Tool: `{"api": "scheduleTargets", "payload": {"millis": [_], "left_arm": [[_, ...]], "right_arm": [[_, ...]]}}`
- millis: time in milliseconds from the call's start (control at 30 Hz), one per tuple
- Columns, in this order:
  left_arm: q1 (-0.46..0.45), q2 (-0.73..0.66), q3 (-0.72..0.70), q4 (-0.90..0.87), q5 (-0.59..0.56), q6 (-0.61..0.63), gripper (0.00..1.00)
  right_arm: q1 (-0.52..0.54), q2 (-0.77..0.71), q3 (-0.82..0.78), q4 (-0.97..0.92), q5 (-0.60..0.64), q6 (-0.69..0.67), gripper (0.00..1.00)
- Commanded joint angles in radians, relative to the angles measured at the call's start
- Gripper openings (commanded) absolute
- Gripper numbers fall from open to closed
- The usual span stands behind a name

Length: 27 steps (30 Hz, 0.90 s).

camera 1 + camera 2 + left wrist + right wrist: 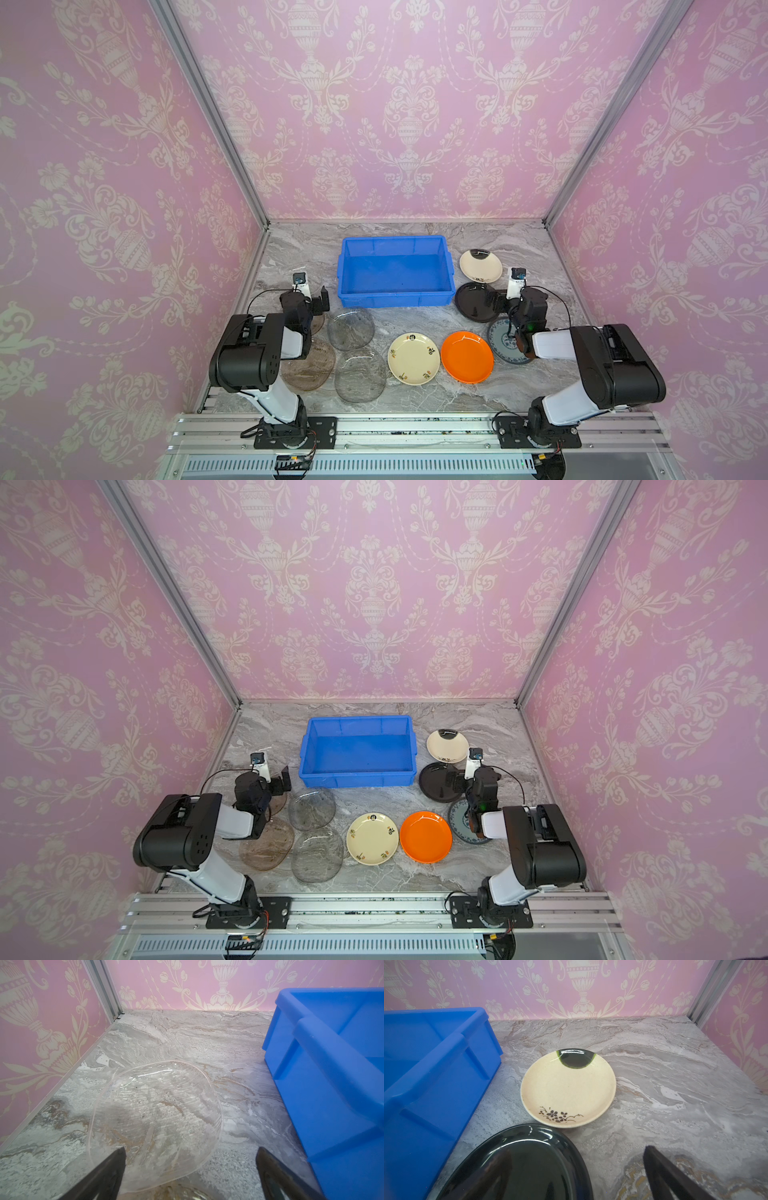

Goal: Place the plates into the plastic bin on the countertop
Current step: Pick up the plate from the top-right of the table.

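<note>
We find the bright blue rectangular plastic bin [395, 297] far-centre on the grey marble-veined counter [419, 318], with nothing in it. Every plate we can see lies flat on the counter around it. The left fingers [101, 1176] are spread wide and empty, low over a clear ribbed glass plate [158, 1113] just left of the bin. The right fingers [662, 1172] are likewise spread and empty over a glossy black round plate [525, 1167] just right of the bin. A cream round plate carrying a dark green patch [568, 1088] lies just beyond it, farther back; we cannot tell whether those two touch. We read this as the first pick, with both sides at approach. We would take each plate by its rim, one finger over the lip and one worked under, since a flat plate offers little else to pinch. The glass looks thin and slick, so close gently and lift level. Rise clear of the bin's lipped wall before crossing inward, and set plates side by side. Mind the cream plate when lifting the black one.
</note>
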<state>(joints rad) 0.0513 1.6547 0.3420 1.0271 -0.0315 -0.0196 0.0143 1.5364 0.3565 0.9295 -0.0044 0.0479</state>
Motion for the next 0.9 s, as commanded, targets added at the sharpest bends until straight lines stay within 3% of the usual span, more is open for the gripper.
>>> {"api": "scheduleTargets", "payload": {"millis": [0,267,367,433,533,600,667,733,867], "left_arm": [[0.007,-0.019,0.014,-0.018,0.01,-0.016,0.99],[-0.001,-0.028,0.022,-0.034,0.002,-0.008,0.99],[-0.038,-0.147,0.095,-0.258,-0.149,-0.001,0.99],[-0.051,-0.228,0.142,-0.407,-0.238,-0.008,0.99],[-0.057,-0.362,0.124,-0.413,-0.306,-0.019,0.99],[-0.056,-0.446,0.109,-0.398,-0.362,-0.076,0.99],[-0.052,-0.504,0.159,-0.516,-0.396,-0.17,0.99],[-0.051,-0.512,0.289,-0.735,-0.397,-0.25,0.99],[-0.053,-0.466,0.545,-1.017,-0.199,-0.295,0.99]], "right_arm": [[-0.008,0.007,0.013,0.002,-0.013,-0.009,1.0],[0.012,0.002,0.01,0.005,0.036,-0.016,1.0],[0.038,-0.046,0.013,-0.033,0.092,-0.031,1.0],[0.059,-0.122,0.05,-0.173,0.172,-0.032,1.0],[0.079,-0.232,0.158,-0.441,0.309,0.028,1.0],[0.079,-0.278,0.256,-0.644,0.388,0.101,1.0],[0.08,-0.306,0.33,-0.756,0.427,0.149,1.0],[0.07,-0.312,0.403,-0.845,0.415,0.196,1.0],[0.033,-0.265,0.535,-0.976,0.272,0.326,1.0]]}}
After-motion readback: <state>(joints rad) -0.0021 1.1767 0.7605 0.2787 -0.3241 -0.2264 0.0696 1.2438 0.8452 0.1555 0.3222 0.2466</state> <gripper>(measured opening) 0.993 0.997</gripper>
